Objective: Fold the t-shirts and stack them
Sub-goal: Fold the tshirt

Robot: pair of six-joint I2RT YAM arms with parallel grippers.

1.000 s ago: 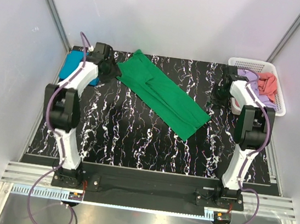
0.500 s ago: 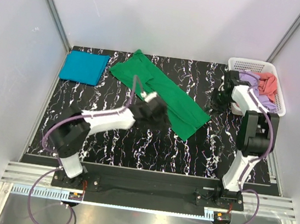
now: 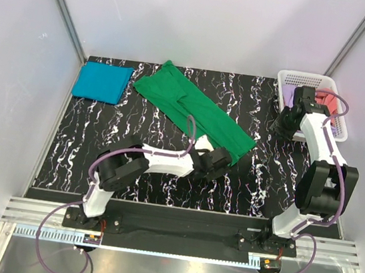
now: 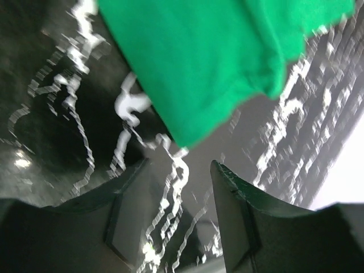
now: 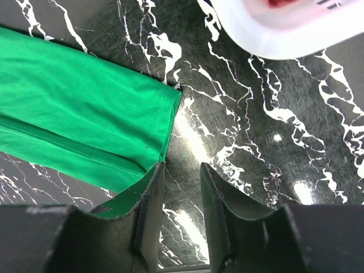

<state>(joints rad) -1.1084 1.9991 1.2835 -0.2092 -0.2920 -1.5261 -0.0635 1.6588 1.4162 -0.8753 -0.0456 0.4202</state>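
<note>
the left gripper (image 4: 176, 216) has its jaws parted and empty, low over the table (image 4: 51, 114), just short of the near corner of the green t-shirt (image 4: 216, 57). the right gripper (image 5: 182, 205) is likewise parted and empty, between that shirt's end and the white basket (image 5: 267, 40); the teal t-shirt (image 3: 102, 82) lies folded at the far left corner

The green t-shirt (image 3: 195, 115) is coloured bright green all over, with no pattern. The teal-blue t-shirt (image 3: 102, 82) is plain too. The worktop (image 3: 135, 137) is coloured black and is streaked with thin white lines, like marble. The basket (image 3: 302, 77) is made in white, and a coral cloth (image 3: 331, 102) is seen inside it. The left arm (image 3: 165, 162) and the right arm (image 3: 321, 140) are coloured white and black.
</note>
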